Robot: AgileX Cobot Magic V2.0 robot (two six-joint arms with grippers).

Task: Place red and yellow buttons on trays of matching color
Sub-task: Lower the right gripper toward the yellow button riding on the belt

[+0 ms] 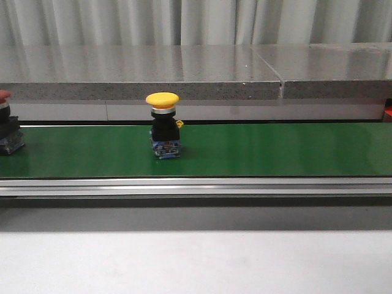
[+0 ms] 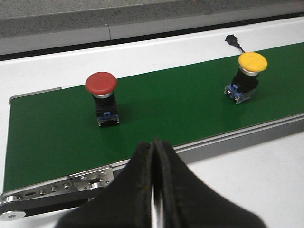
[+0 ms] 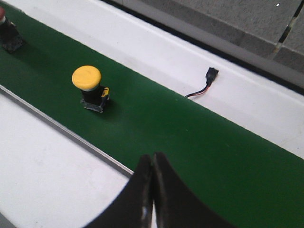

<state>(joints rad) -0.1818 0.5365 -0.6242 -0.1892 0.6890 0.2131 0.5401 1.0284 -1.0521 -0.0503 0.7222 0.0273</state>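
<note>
Nearest to the cameras, each arm's tool shows only in its own wrist view. The left tool (image 2: 154, 145) has its two black fingers pressed together, tip against tip, with nothing between them; it hangs over the white worktop (image 2: 266, 180) just short of the conveyor's metal side rail (image 2: 223, 142). The right tool (image 3: 152, 159) is likewise pressed together and empty, poised above the near edge of the green belt (image 3: 204, 142).

In the front view, the white worktop (image 1: 196, 263) fills the foreground, then the silver rail (image 1: 196, 185), then the green belt (image 1: 275, 150) running across the whole width.

On the belt, the yellow button (image 1: 163, 124) stands upright a little left of centre, its yellow mushroom cap on a black body with a blue base. The left wrist view shows it (image 2: 248, 77) well apart from the red button (image 2: 102, 98), which also stands upright on the belt, nearer the belt's end roller. In the front view the red button (image 1: 7, 130) is cut off by the left edge of the picture. The right wrist view shows the yellow button (image 3: 89, 92) in the middle of the belt.

Beyond the belt, a short wire with a black connector (image 3: 209, 78) lies on the white strip. Farther back a grey speckled stone ledge (image 1: 184, 73) runs along, with pale curtains (image 1: 184, 21) behind it.
</note>
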